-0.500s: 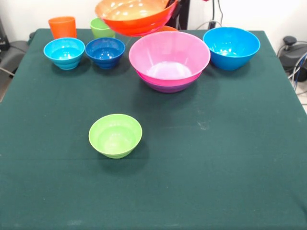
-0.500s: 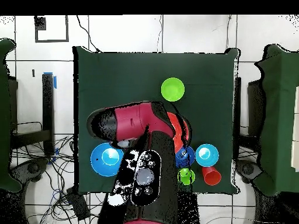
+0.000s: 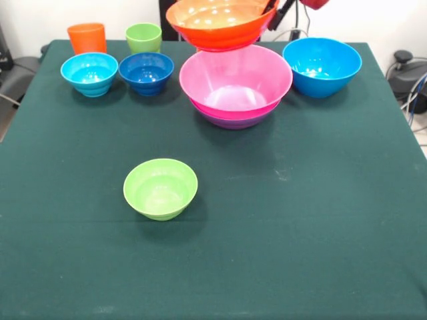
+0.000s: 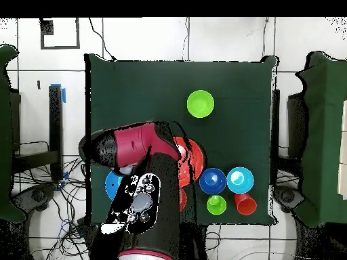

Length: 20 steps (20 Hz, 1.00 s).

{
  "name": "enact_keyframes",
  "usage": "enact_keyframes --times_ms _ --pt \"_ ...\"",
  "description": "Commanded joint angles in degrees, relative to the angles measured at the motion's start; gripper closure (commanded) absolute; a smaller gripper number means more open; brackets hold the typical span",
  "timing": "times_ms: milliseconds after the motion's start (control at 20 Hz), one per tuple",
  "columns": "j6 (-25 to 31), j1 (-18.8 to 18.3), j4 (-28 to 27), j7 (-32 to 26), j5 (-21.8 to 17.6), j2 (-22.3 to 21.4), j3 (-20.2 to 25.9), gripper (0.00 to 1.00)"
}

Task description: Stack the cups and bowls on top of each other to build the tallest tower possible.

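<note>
My gripper (image 3: 269, 8) is shut on the right rim of the wide shallow orange bowl (image 3: 222, 23) and holds it in the air, just above the far side of the pink bowl (image 3: 235, 81). The pink bowl sits nested in the purple bowl (image 3: 235, 121). The big blue bowl (image 3: 321, 65) stands to the right. The light-blue bowl (image 3: 89, 73) and dark-blue bowl (image 3: 146, 72) stand at the left, with the orange cup (image 3: 87, 37) and green cup (image 3: 143, 37) behind them. The lime-green bowl (image 3: 160, 188) stands alone nearer the camera. The small orange bowl is hidden.
In the overhead view the red arm (image 4: 132, 145) covers the pink bowl and part of the blue bowl (image 4: 112, 184); the orange bowl (image 4: 192, 156) shows beside it. The dark green cloth (image 3: 300, 233) covers the table.
The held orange bowl has moved to the right in the front view, from over the green cup to above the pink bowl, and now sits more level.
</note>
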Motion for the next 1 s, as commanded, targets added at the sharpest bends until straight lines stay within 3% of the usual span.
enact_keyframes --times_ms 50,650,700,1000 --pt "-4.8 0.8 1.9 11.0 1.8 3.9 1.5 1.0" --pt "-5.5 0.9 1.8 10.0 3.4 4.0 1.0 1.0" --pt "-5.8 0.9 1.8 9.8 3.7 4.1 0.9 0.0" --pt "-4.8 1.7 1.0 10.1 3.5 4.5 0.3 0.0"
